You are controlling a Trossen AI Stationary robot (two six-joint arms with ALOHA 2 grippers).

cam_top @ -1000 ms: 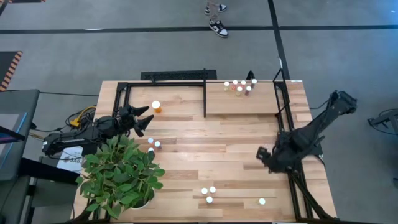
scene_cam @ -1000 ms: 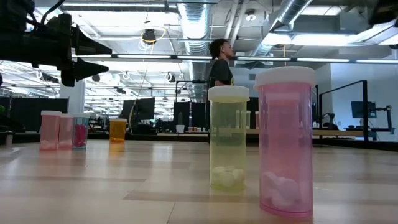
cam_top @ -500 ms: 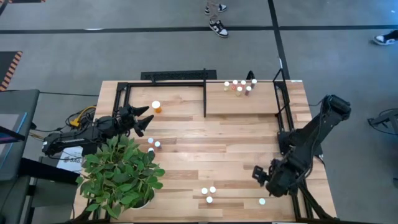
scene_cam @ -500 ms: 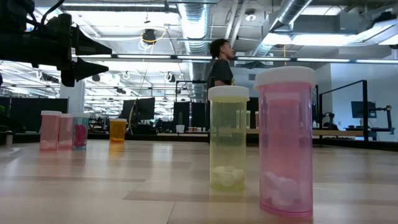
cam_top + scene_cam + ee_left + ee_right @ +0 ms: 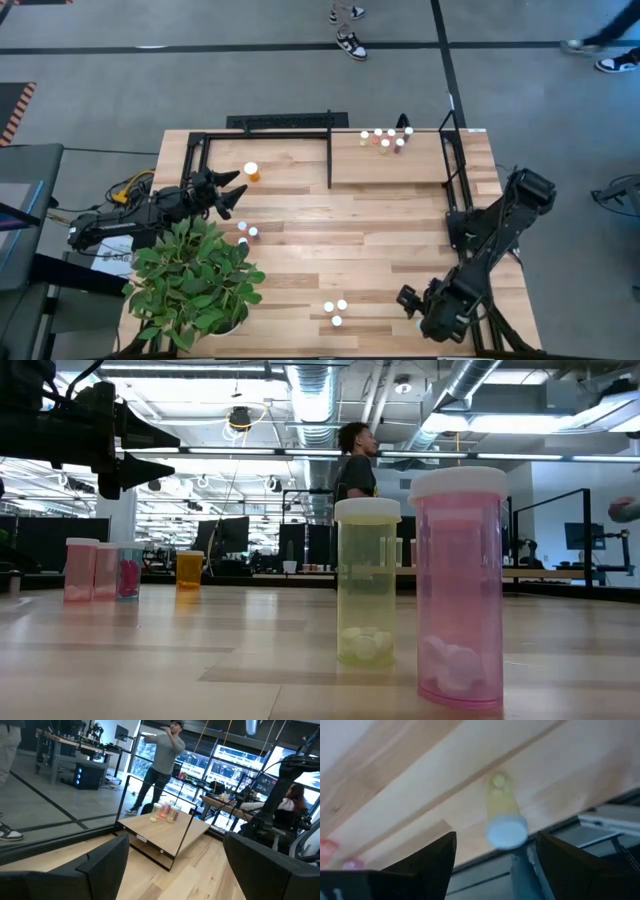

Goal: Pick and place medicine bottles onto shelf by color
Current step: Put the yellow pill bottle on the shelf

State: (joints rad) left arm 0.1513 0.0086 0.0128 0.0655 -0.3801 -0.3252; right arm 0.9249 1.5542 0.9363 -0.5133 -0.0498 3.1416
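My right gripper hangs open over the table's near right corner. Its wrist view shows a yellow-green white-capped vial standing on the tabletop between and beyond the two fingers, untouched; in the high view the gripper hides it. My left gripper waits open at the table's left, near the larger orange bottle. Several vials stand at the back of the shelf. Three vials stand near the front edge, and two or three more vials stand by the plant.
A leafy potted plant fills the near left corner. Black frame bars edge the shelf and the table's right side. In the low view a pink vial and a yellow-green vial stand close. People walk beyond the far edge.
My right gripper has gone toward the table's near edge and down, from mid-right of the table to over the lone vial at the near right, which it now hides in the high view. The left arm has kept still.
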